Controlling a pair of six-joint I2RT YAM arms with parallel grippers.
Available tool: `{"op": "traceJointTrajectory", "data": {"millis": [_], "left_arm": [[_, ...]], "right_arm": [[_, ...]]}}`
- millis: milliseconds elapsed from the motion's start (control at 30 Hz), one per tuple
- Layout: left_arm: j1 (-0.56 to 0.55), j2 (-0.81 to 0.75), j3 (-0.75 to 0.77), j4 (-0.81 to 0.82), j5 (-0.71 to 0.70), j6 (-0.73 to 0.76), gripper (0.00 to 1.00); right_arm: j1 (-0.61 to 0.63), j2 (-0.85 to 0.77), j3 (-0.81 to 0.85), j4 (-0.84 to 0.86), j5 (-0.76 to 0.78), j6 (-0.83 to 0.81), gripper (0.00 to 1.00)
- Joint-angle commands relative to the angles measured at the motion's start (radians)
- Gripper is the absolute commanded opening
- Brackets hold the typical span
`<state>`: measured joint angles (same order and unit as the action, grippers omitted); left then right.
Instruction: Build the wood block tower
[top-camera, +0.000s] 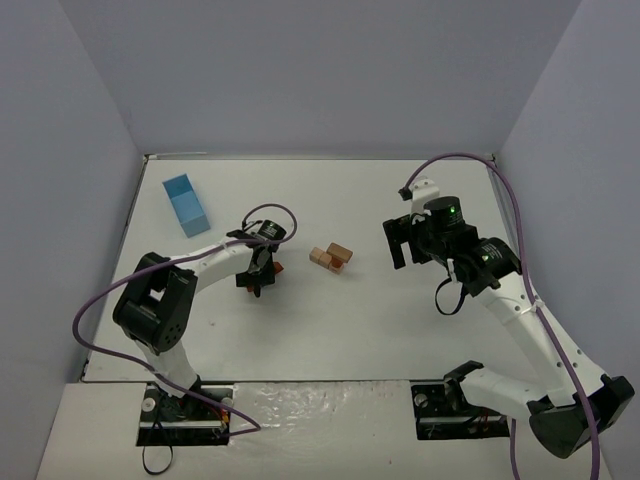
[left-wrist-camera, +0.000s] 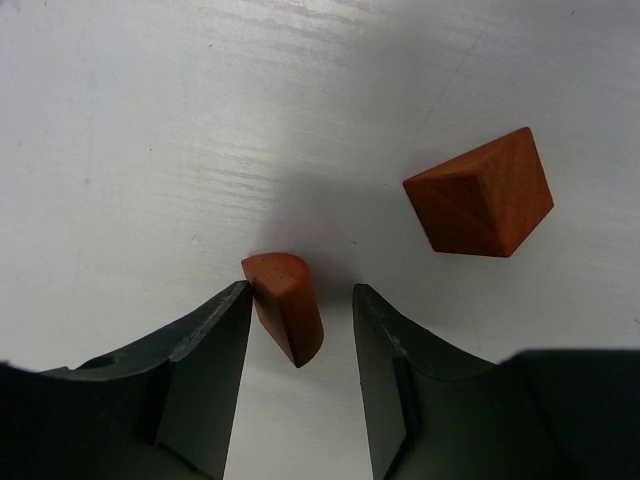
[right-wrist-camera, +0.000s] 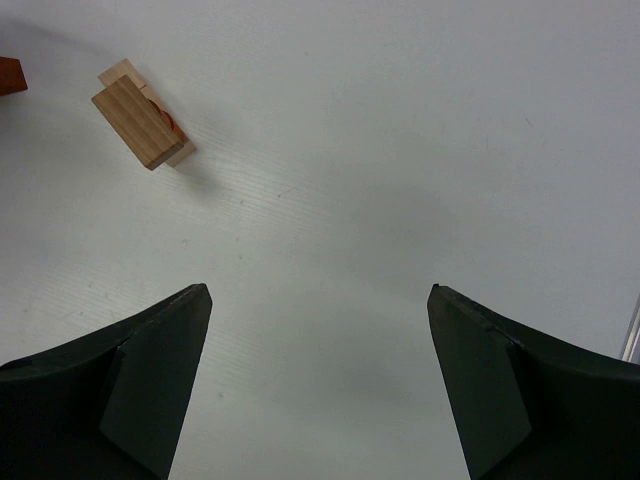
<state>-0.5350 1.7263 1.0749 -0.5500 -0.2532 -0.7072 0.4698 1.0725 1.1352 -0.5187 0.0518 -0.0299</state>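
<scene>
My left gripper (left-wrist-camera: 302, 292) is open and low over the table, its jaws either side of a small reddish-brown half-round block (left-wrist-camera: 285, 310). The block touches the left finger (left-wrist-camera: 205, 345), with a gap to the right finger. A reddish-brown triangular block lies just beyond, to the right; it shows beside the left gripper (top-camera: 256, 277) in the top view (top-camera: 277, 268). A small cluster of tan and reddish blocks (top-camera: 332, 258) sits mid-table and shows in the right wrist view (right-wrist-camera: 140, 122). My right gripper (right-wrist-camera: 320, 300) is wide open and empty, to the right of the cluster (top-camera: 400, 242).
A light-blue rectangular box (top-camera: 186, 205) lies at the back left. Grey walls enclose the white table (top-camera: 350, 320) on three sides. A reddish block edge (right-wrist-camera: 10, 75) shows at the left border of the right wrist view.
</scene>
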Motion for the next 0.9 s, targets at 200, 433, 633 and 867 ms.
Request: {"op": "traceJointTrajectory", "data": {"millis": [200,433,633,867], "left_arm": [[-0.004,-0.046,-0.026,0.010,-0.005,-0.024,0.12],[-0.005,-0.201,-0.105,0.156,0.101,0.016,0.00],[-0.003,-0.329,-0.255,0.399,0.341,0.022,0.00],[-0.005,-0.326,-0.437,0.736,0.563,-0.019,0.01]], "right_arm": [[-0.007,-0.016,-0.002,0.058,-0.004,-0.005,0.87],[-0.007,-0.010,0.000,0.060,-0.007,-0.007,0.87],[-0.007,-0.002,0.000,0.063,-0.036,-0.009,0.87],[-0.008,0.004,-0.002,0.068,-0.085,-0.015,0.87]]}}
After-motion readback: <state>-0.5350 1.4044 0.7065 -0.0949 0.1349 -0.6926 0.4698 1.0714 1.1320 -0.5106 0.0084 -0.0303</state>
